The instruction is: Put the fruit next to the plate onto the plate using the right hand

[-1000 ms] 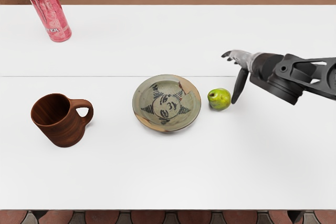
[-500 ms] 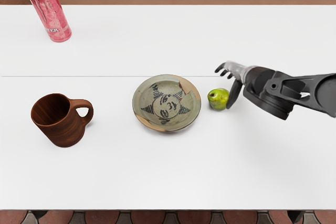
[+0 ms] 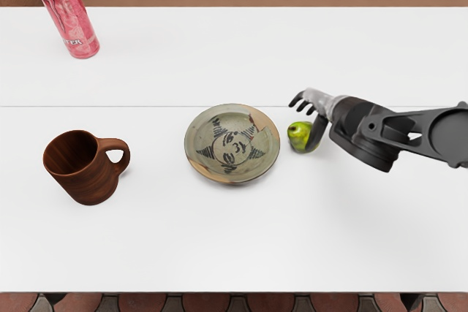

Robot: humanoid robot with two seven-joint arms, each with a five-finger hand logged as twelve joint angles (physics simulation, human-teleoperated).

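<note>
A small green fruit (image 3: 299, 135) lies on the white table just right of a grey-green patterned plate (image 3: 232, 143). My right hand (image 3: 308, 112) comes in from the right edge and hovers over the fruit's right side. Its fingers are spread and curve above the fruit, and the thumb hangs down against the fruit's right flank. Nothing is grasped. The fruit stays on the table beside the plate.
A brown wooden mug (image 3: 82, 166) leans at the left. A red soda can (image 3: 65, 10) stands at the back left corner. The table's front edge runs along the bottom.
My right hand has moved left and a little down, from clear of the fruit to over its right side. The fruit and plate have not moved.
</note>
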